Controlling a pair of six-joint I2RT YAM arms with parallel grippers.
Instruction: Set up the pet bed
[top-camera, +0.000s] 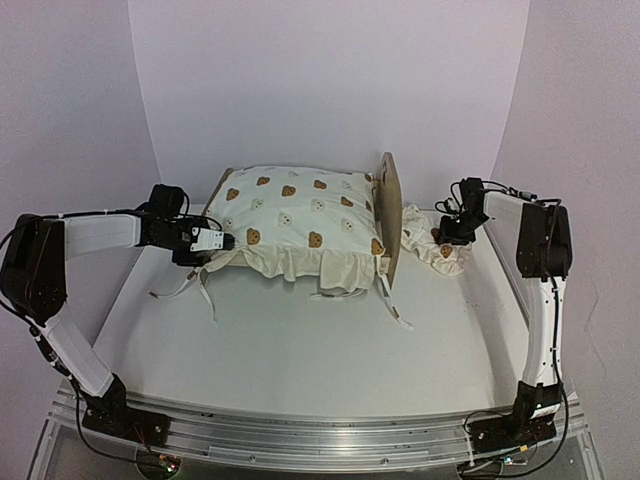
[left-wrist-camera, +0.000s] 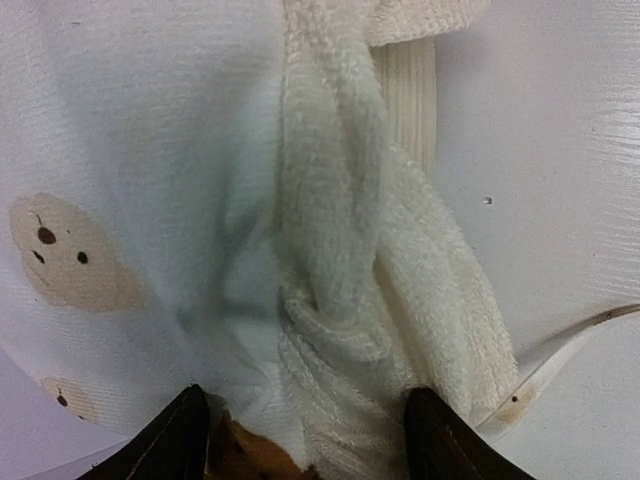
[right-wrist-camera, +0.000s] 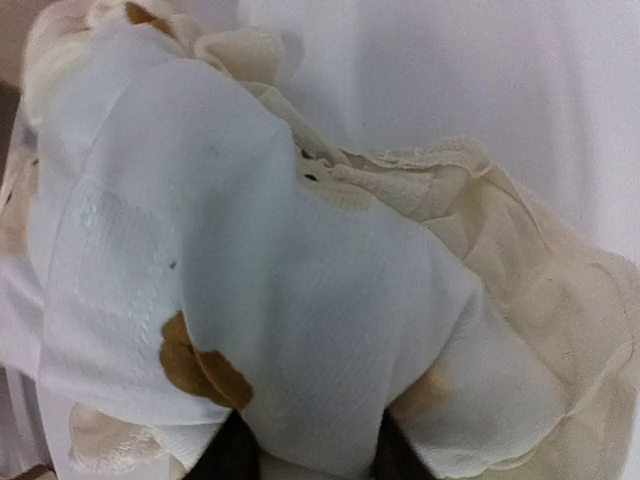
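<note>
The pet bed stands mid-table. Its cream bear-print duvet (top-camera: 295, 215) is draped over the frame, and the rounded wooden end board (top-camera: 389, 205) rises at the right. Tie strings (top-camera: 190, 285) trail off the front edge. My left gripper (top-camera: 222, 241) is at the duvet's left edge. In the left wrist view its jaws (left-wrist-camera: 305, 392) stand wide apart, with a bunched fold of the duvet (left-wrist-camera: 340, 300) between them. The crumpled pillow (top-camera: 440, 255) lies right of the end board. My right gripper (top-camera: 447, 237) is closing on a fold of the pillow (right-wrist-camera: 250, 250).
The white table top (top-camera: 300, 340) stretches in front of the bed to a metal rail (top-camera: 320, 430) at the near edge. Lilac backdrop walls close in behind and on both sides. More tie strings (top-camera: 395, 305) lie on the table below the end board.
</note>
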